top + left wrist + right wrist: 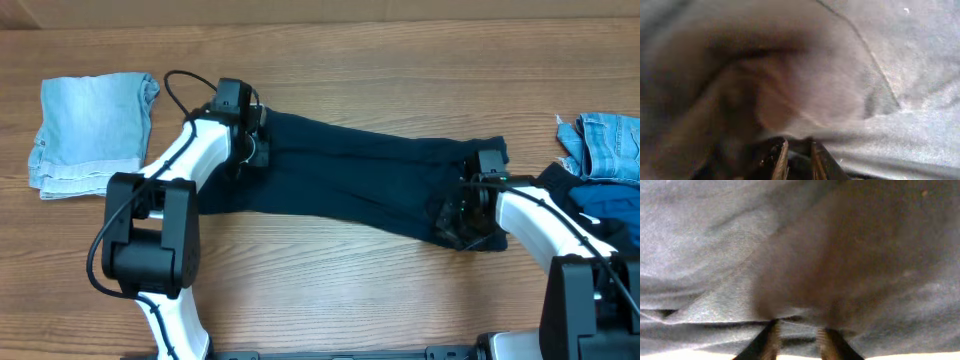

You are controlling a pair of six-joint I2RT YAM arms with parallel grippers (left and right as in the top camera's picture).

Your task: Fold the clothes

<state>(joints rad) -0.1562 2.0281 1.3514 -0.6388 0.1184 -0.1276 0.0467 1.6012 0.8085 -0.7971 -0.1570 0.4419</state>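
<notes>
A long dark navy trouser-like garment (350, 170) lies stretched across the middle of the table. My left gripper (252, 135) is at its left end, with its fingers (797, 155) slightly open at the navy fabric (910, 65). My right gripper (468, 205) is at the garment's right end, with its fingers (799, 335) partly open at the same fabric (715, 240). A folded light-blue denim piece (95, 130) lies at the far left. The fabric fills both wrist views, and they are blurred close up.
At the right edge lie a crumpled light-blue denim garment (605, 145) and a dark garment (585, 200) partly under the right arm. Bare wooden table (330, 280) shows in front of the navy garment and behind it.
</notes>
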